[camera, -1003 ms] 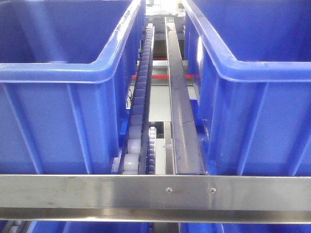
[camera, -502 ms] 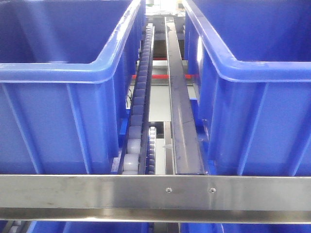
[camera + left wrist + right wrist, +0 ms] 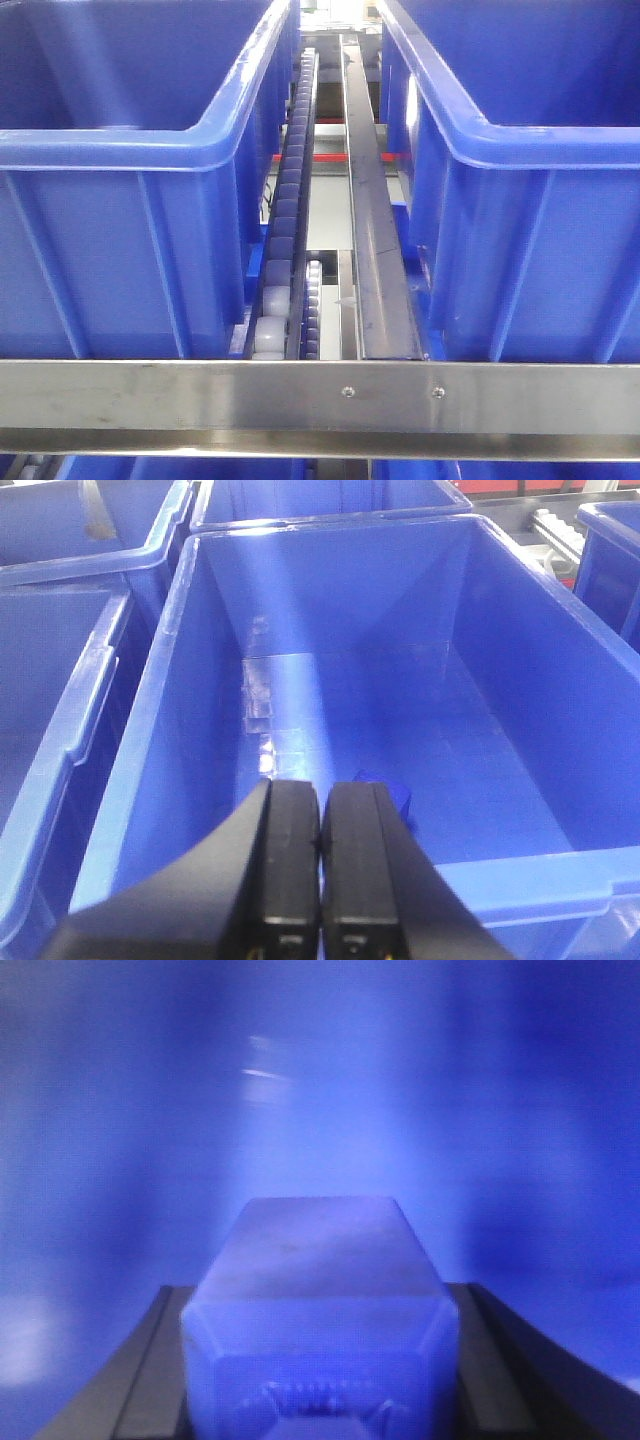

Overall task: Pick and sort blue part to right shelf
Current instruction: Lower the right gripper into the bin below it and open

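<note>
right wrist view: blue part (image 3: 320, 1310) clamped between the right gripper (image 3: 320, 1380) fingers (image 3: 150, 1380), blurred blue wall all round, so likely low inside a bin. front view unchanged over the last second: right shelf rail (image 3: 320, 395), rollers (image 3: 285, 250) and two bins (image 3: 120, 250) steady, no arm showing. left gripper (image 3: 320, 880) pressed shut and empty over an open bin (image 3: 150, 780), another small blue piece (image 3: 385, 795) on its floor, walls well apart.
</note>
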You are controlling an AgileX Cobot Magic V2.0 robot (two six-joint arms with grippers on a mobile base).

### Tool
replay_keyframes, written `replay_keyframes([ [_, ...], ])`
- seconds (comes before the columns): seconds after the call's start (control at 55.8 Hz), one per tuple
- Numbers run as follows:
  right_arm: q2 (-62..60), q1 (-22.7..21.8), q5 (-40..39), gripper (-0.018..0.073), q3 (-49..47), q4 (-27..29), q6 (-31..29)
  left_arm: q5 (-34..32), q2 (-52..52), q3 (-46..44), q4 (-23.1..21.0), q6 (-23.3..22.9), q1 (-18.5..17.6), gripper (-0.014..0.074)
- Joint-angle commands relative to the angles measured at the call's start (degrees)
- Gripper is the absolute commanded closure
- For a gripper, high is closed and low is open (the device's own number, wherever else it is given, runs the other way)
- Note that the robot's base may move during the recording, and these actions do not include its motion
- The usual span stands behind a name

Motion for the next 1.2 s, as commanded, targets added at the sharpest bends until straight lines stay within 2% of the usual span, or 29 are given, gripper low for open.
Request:
replay_keyframes([
  [0.0, 4.40, -0.74, -2.05, 0.0279, -5.58, -2.16, -1.74, -4.96, 0.46, -1.48, 0.63, 0.02, -0.03, 0.0463],
  [0.287, 23.19, -0.06, -0.99, 0.0279, -12.69, -3.86, -4.02, -4.96, 0.46, -1.48, 0.63, 0.02, -0.03, 0.0463],
  [0.555, 31.93, -0.06, -1.41, 0.0272, -12.92, -6.72, -4.02, -4.81, 0.46, -1.48, 0.63, 0.02, -0.03, 0.0463],
  [0.627, 32.55, -0.06, -1.11, 0.0221, -12.92, -6.97, -4.02, -4.56, 0.46, -1.48, 0.85, 0.02, -0.03, 0.0463],
  [0.788, 32.60, -0.06, -0.33, -0.0008, -13.50, -6.97, -4.02, -3.00, 0.46, -1.48, 0.89, 0.02, -0.03, 0.0463],
  [0.842, 32.45, -0.06, -0.33, -0.0059, -13.56, -6.97, -4.02, -2.36, 0.46, -1.48, 0.89, 0.02, -0.03, 0.0463],
  [1.183, 26.58, -0.06, 2.23, -0.0047, -14.69, -6.97, -4.02, -0.75, 0.46, -1.48, 0.98, 0.02, -0.03, 0.0463],
])
